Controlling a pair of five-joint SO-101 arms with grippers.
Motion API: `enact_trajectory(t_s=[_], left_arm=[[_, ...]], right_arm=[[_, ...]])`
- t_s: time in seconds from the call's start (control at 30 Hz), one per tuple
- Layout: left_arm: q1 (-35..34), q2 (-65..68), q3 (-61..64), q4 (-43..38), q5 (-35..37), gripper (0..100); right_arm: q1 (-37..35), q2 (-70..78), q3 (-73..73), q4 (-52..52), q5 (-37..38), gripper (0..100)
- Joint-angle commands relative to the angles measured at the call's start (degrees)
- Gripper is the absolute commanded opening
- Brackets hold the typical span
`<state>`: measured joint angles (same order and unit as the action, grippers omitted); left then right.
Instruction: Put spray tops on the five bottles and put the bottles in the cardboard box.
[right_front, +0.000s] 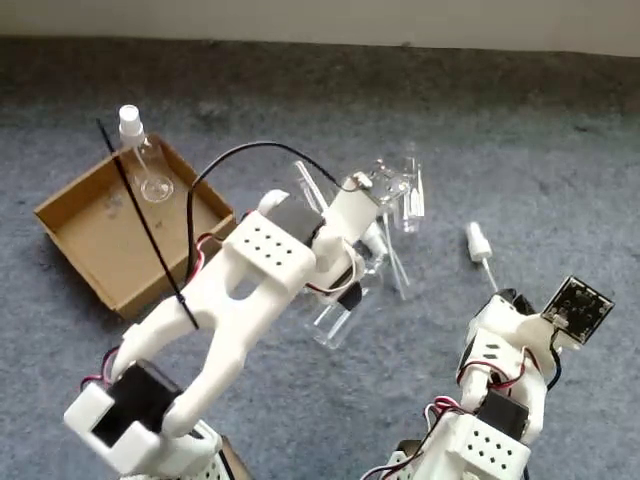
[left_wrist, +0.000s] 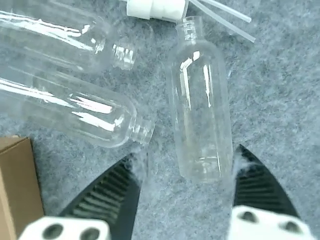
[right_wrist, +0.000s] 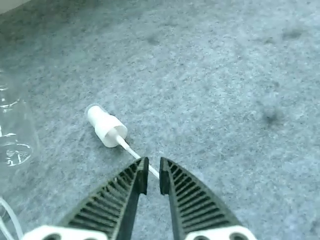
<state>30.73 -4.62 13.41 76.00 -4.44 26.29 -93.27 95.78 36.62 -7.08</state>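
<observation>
Bottle (left_wrist: 200, 100), uncapped, lying on the grey worktop (right_front: 520, 150) right of the cardboard box (right_front: 90, 235), its base between the wide-apart fingers of the left hand (left_wrist: 187, 155). Right hand (right_wrist: 153, 165) nearly together at near right, the tube of a loose spray top (right_wrist: 106, 129) lying in the slim gap at its tips. One capped bottle (right_front: 143, 165) stands in the box's far corner.

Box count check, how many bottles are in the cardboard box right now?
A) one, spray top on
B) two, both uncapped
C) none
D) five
A: a single bottle with a white spray top stands in the far corner of the cardboard box, as the high view shows.
</observation>
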Motion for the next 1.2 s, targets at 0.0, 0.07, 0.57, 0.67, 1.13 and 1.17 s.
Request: enact_trajectory(t_s=[0.0,0.07,0.57,0.67,1.13,1.17], left_arm=[[1.9,7.1,-11.4,1.7,-0.4,26],[2.5,10.2,-14.1,1.7,-0.4,26],[4.6,27.8,-21.1,1.1,-0.7,26],[4.8,30.0,-21.1,0.8,-0.8,26],[4.7,31.1,-21.1,-1.4,-0.9,14],[4.8,31.3,-21.1,-1.9,-0.9,11]], right_arm=[[0.8,-0.7,1.0,-6.3,-0.6,3.4],[1.1,-0.6,3.0,-9.5,-0.6,3.4],[-0.8,-0.6,7.8,-13.8,-0.5,3.4],[-0.8,-0.6,7.8,-13.8,-0.5,3.4],[-1.0,-0.6,7.8,-13.7,-0.5,3.4],[-1.0,-0.6,7.8,-13.7,-0.5,3.4]])
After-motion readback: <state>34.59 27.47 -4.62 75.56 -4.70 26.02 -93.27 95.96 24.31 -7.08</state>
